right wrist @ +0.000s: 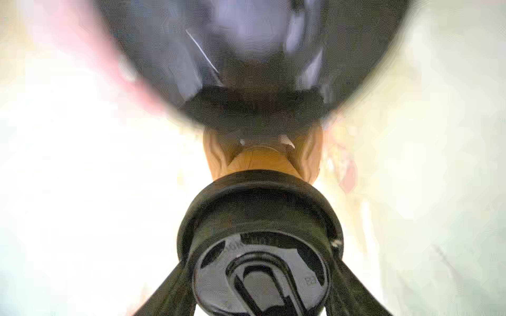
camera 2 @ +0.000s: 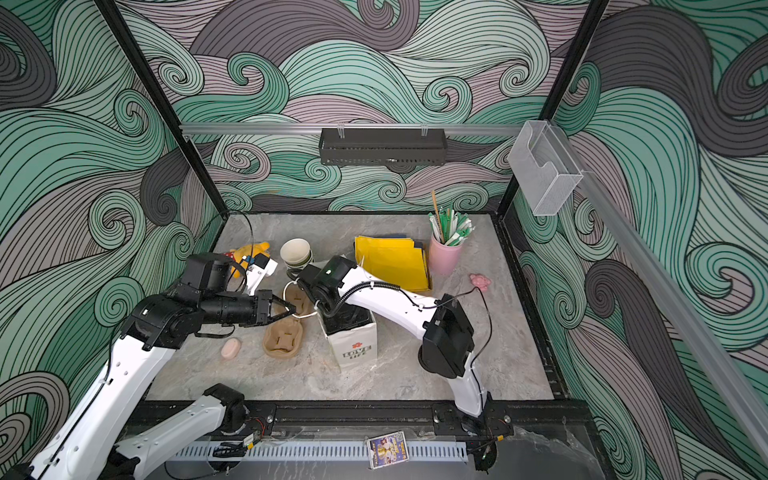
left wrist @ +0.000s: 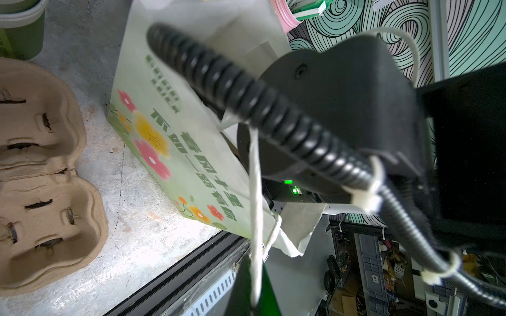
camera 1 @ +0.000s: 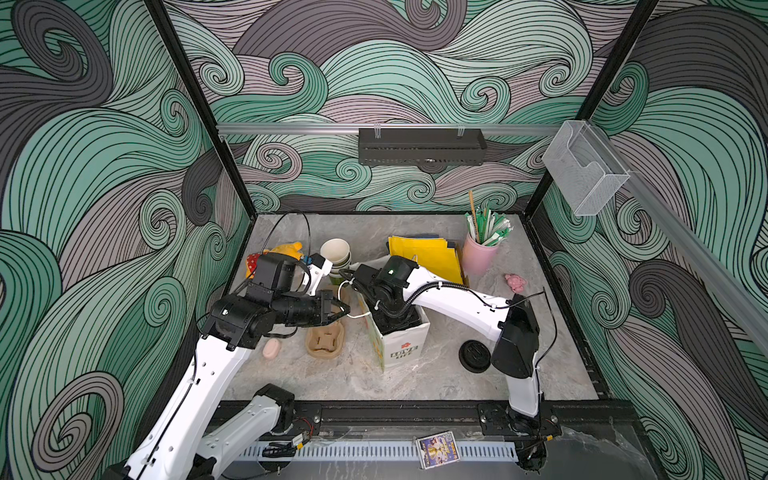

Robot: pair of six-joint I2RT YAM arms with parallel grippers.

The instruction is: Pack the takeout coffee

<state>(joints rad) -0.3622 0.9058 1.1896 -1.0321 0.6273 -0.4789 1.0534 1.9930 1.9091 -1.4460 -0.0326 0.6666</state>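
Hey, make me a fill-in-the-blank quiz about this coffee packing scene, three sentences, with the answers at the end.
1. The left gripper is shut on the paper bag's white ____.
2. The right gripper, down inside the bag, holds a coffee cup whose lid is ____.
3. The straws at the back stand in a ____ holder.

Missing words: handle; black; pink.

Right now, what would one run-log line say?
left gripper: shut on handle | right gripper: inside bag, shut on cup | stage: packing
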